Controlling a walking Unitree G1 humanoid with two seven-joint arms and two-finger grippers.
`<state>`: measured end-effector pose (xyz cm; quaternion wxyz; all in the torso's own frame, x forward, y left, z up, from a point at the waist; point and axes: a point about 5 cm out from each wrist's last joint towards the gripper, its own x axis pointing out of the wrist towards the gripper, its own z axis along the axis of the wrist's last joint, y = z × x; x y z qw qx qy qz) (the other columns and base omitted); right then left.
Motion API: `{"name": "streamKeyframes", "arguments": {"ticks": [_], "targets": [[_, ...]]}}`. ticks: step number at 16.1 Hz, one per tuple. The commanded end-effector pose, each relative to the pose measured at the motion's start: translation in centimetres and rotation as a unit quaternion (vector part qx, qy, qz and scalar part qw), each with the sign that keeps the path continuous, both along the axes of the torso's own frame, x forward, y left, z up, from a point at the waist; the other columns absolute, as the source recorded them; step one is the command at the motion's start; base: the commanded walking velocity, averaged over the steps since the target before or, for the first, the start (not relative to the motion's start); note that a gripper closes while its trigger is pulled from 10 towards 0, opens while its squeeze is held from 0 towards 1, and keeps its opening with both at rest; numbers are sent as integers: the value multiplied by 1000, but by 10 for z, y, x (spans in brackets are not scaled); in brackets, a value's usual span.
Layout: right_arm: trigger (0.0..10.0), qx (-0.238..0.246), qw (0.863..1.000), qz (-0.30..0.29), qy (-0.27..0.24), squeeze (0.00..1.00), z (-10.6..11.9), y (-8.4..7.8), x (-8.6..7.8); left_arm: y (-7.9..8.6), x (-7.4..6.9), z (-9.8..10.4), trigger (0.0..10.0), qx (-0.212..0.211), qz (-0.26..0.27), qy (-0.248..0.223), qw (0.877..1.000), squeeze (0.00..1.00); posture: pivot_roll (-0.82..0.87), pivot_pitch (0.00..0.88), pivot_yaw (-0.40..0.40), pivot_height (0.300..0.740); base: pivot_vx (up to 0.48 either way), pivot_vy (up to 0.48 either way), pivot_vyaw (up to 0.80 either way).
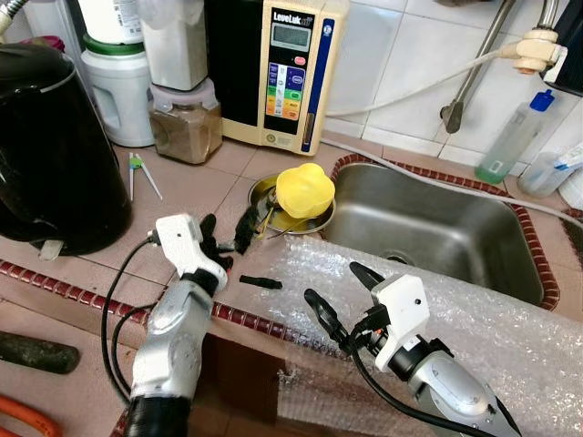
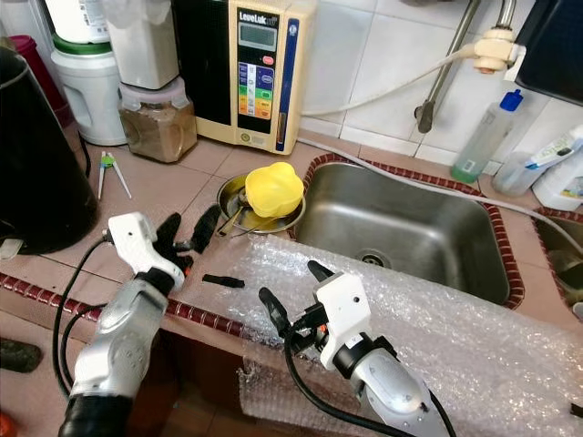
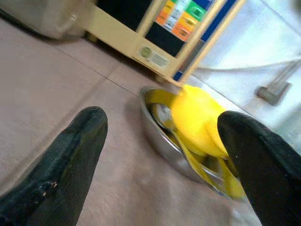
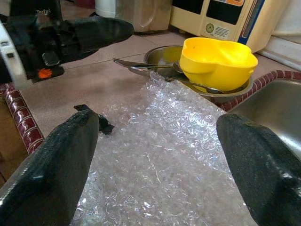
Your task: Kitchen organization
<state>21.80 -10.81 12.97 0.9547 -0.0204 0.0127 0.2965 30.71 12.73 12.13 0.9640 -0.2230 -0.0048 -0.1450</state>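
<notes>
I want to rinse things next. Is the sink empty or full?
Empty: the sink shows bare steel down to its drain, with no water or dishes inside.

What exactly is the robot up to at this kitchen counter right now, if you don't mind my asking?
The robot stands at a tiled counter beside the sink. Its left tool is open, reaching toward the metal dish that holds a yellow bowl and some cutlery, but grips nothing yet. Its right tool, also open and empty, hovers over a sheet of bubble wrap spread along the counter's front edge. A small black piece lies between the two arms.
</notes>
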Motion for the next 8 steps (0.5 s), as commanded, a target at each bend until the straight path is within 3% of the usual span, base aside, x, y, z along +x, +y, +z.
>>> {"name": "streamKeyframes", "arguments": {"ticks": [1,4,8], "targets": [[10000,-5,1000,1,0,0,1,-3,1,-11,-3,3,10000,1,-37,-4,999,0,134,0,-102,740,0,0,0],[10000,-8,1000,9,0,0,0,-1,3,-22,-15,-3,10000,14,-94,2,995,0,142,0,-107,740,0,0,0],[10000,-10,1000,12,-1,0,1,1,3,-28,-15,-4,10000,11,-108,8,994,0,134,0,-102,740,0,0,0]]}}
